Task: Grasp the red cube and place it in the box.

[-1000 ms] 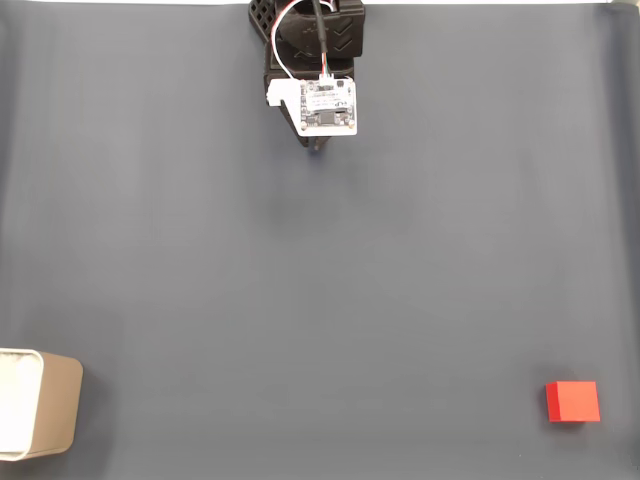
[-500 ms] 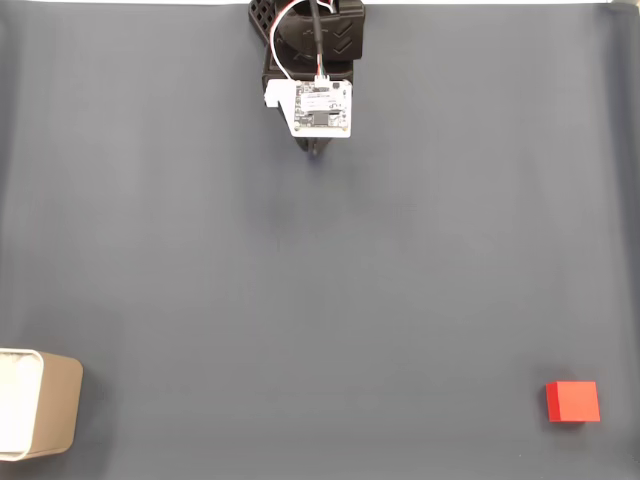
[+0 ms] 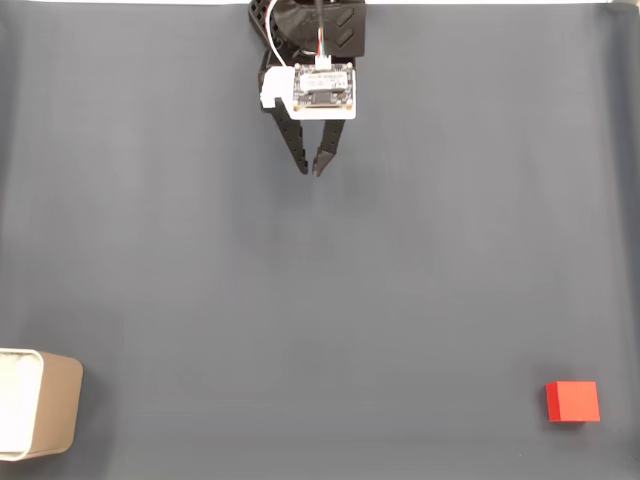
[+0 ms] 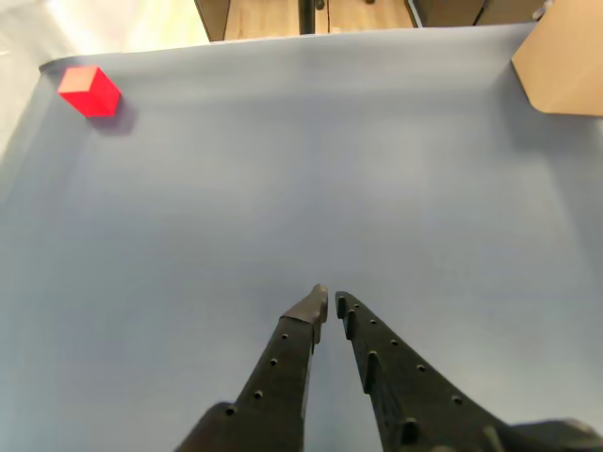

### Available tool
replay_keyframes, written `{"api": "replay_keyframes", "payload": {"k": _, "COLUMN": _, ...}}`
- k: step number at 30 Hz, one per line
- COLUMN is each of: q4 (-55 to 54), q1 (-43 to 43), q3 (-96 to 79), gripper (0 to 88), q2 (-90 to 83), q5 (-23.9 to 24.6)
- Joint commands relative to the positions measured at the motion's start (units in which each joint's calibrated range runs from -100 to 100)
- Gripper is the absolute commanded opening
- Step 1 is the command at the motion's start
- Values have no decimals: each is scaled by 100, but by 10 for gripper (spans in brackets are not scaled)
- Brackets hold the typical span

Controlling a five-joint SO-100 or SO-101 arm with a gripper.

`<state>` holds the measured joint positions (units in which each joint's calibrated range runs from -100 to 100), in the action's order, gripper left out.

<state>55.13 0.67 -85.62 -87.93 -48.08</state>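
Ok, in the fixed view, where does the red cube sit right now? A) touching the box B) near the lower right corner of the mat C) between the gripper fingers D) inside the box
B: the red cube lies alone at lower right, far from the box at lower left and from the gripper up top.

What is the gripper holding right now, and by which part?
Nothing. The gripper is nearly closed over bare mat in the wrist view, with nothing between its fingers. The red cube and the box sit far from it, at opposite corners of the fixed view.
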Motion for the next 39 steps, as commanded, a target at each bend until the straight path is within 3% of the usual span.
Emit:
{"api": "replay_keyframes", "payload": {"k": 1, "q4": -267, "q1": -17, "q3": 770, "gripper": 0, "q2": 465, "q5": -24}}
{"api": "replay_keyframes", "payload": {"k": 9, "q4": -751, "q1": 104, "q3": 2230, "gripper": 0, "q2": 1722, "q5": -142}}
{"api": "replay_keyframes", "payload": {"k": 25, "q4": -611, "q1": 1020, "q3": 4429, "gripper": 0, "q2": 3741, "q5": -488}}
{"api": "replay_keyframes", "payload": {"k": 39, "q4": -349, "q1": 1780, "q3": 5615, "gripper": 6, "q2": 4885, "q5": -479}}
